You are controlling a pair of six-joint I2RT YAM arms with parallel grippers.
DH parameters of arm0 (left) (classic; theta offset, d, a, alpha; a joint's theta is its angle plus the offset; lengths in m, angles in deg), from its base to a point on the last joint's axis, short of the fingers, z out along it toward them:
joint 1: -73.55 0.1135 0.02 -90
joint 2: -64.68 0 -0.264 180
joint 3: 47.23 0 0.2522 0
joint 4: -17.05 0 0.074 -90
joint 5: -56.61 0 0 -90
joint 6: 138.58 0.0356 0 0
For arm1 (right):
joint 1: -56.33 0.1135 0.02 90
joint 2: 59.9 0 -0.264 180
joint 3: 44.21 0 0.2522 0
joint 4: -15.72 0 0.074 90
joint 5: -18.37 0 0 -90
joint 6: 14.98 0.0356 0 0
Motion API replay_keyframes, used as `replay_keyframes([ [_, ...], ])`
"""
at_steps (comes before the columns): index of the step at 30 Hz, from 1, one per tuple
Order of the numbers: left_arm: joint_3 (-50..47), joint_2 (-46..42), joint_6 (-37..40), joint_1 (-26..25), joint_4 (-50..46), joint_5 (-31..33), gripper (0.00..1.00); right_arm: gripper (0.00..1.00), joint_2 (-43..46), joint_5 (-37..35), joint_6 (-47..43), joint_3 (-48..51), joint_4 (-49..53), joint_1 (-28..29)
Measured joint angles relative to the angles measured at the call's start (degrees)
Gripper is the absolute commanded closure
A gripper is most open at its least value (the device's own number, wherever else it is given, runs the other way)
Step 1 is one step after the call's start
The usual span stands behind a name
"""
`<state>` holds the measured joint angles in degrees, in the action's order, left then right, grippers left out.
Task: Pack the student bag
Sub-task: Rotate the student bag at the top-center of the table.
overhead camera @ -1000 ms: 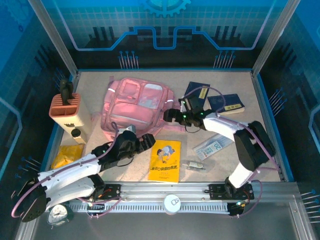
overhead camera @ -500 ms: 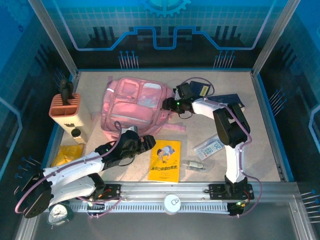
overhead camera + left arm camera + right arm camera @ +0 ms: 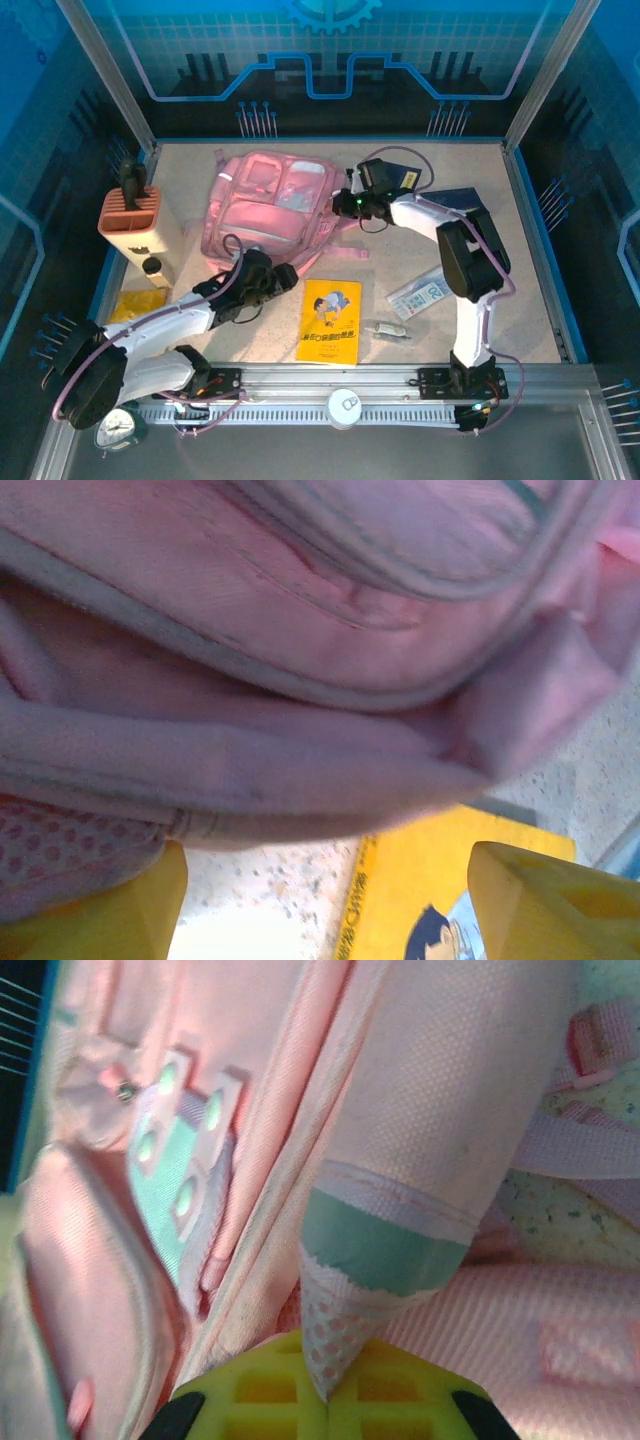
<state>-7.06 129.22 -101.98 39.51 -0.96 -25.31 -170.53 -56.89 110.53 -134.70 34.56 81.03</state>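
The student bag (image 3: 268,205) is a large pink backpack lying flat at the back middle of the table. My right gripper (image 3: 346,203) is at the bag's right side. In the right wrist view it (image 3: 330,1392) is shut on a dotted, teal-edged fold of the bag (image 3: 440,1110). My left gripper (image 3: 287,277) sits low at the bag's near edge. In the left wrist view it (image 3: 325,905) is open, its yellow fingers (image 3: 540,900) wide apart. The bag's pink seam (image 3: 300,700) lies just beyond them, with nothing between them.
A yellow book (image 3: 331,307) lies in front of the bag, right of my left gripper. An orange-and-cream pen holder (image 3: 130,215) stands at the left. Dark blue books (image 3: 455,206) lie at the back right. A packet (image 3: 422,295) and a small item (image 3: 388,329) lie near the front right.
My right gripper has moved farther back along the bag's right side and closed on its fabric. My left gripper has moved down to the bag's near edge.
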Motion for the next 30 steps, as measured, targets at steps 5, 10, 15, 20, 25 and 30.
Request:
replay_keyframes([
  [5, 1.0, 1.1, 3.3, 4.4, 0.7, -0.4, 0.29, 1.0, 12.1, -0.3, 0.1, 8.1, -0.6, 0.3],
  [10, 3.0, 2.6, 7.0, 8.0, 0.8, -0.4, 0.3, 1.0, 22.3, -4.3, 3.2, 20.0, -3.0, 2.2],
  [15, 5.4, 6.2, 10.3, 12.2, 0.5, -0.4, 0.3, 0.91, 23.7, -8.4, 8.9, 28.1, -6.9, 6.2],
  [20, 9.4, 7.0, 14.2, 13.4, -1.5, -1.3, 0.24, 0.67, 21.5, -9.1, 15.5, 32.9, -11.8, 7.6],
  [25, 11.0, 3.2, 14.7, 13.2, -4.1, -4.1, 0.24, 0.46, 21.3, -10.5, 20.6, 35.8, -15.9, 8.7],
  [30, 9.6, -2.6, 13.2, 6.8, -6.2, -4.9, 0.25, 0.4, 19.8, -11.9, 25.7, 37.7, -19.1, 8.7],
])
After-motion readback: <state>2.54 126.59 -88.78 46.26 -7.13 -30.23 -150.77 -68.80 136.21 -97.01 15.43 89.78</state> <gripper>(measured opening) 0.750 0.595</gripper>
